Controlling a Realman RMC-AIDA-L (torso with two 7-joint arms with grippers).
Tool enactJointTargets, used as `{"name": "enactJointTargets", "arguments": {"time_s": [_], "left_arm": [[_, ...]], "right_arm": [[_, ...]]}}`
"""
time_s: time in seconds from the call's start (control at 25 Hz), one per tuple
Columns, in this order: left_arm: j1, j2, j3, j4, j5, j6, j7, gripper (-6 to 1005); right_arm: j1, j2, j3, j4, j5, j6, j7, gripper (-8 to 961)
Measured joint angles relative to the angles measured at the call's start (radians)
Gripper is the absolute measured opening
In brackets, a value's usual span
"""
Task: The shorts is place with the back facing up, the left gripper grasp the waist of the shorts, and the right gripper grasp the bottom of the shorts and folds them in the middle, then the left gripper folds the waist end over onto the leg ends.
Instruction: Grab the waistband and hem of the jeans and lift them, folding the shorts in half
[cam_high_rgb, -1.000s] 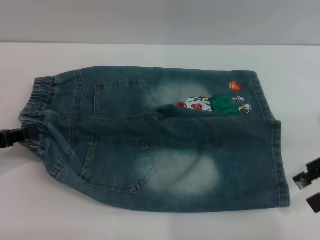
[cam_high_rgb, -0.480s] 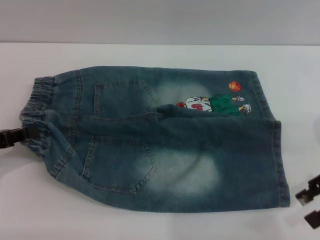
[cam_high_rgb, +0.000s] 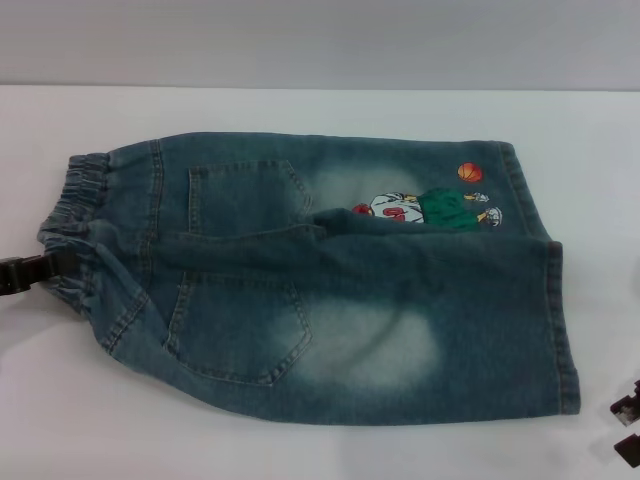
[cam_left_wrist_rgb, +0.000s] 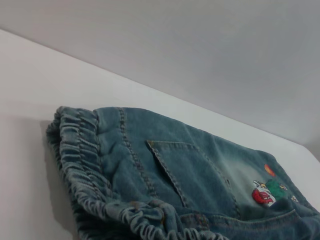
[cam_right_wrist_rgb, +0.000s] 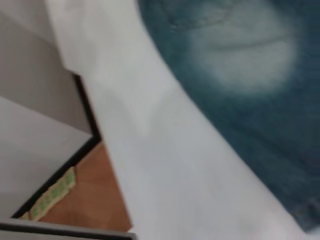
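The faded blue-green denim shorts (cam_high_rgb: 320, 285) lie back up across the white worktop (cam_high_rgb: 300, 450), not yet folded: the legs lie side by side, both patch pockets showing, pale bleached patches mid-cloth. First fold looks not yet made, in my reading. Left to do: that fold, then the waist-over-legs fold, not yet started.

The puckered elastic waist (cam_high_rgb: 75, 225) sits at 9 o'clock; the flat stitched leg ends (cam_high_rgb: 562, 330) at 3 o'clock, cartoon basketball print (cam_high_rgb: 430, 208) towards 1 o'clock near the hem.

The slim black left tool (cam_high_rgb: 45, 272) is at 9 o'clock, its tip touching the waistband's near part and seemingly pinching it, though the contact is partly hidden by gathers. The left wrist view shows the ruffled band (cam_left_wrist_rgb: 90, 170), a back pocket, the cartoon print, worktop and wall, no fingers.

The black right tool (cam_high_rgb: 628, 428) with small white label is at 4 o'clock, apart from the bottom hem, on nothing; jaws look spread, two black tips separated. The right wrist view shows cloth edge and bare worktop.

No containers in view; pocket contents can't be told.
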Motion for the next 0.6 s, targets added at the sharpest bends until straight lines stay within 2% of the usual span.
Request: {"name": "enactJointTargets", "arguments": {"time_s": [0.32,0.6], "left_arm": [[0.001,0.001,0.000,0.000,0.001,0.000,-0.001,87],[0.003,0.005,0.000,0.000,0.000,0.005,-0.002,92]], "right_arm": [[-0.005,0.012,-0.014,-0.001,-0.025,0.060,0.032,712],[-0.001,0.031,-0.015,-0.009,-0.039,0.081,0.043,712]]}}
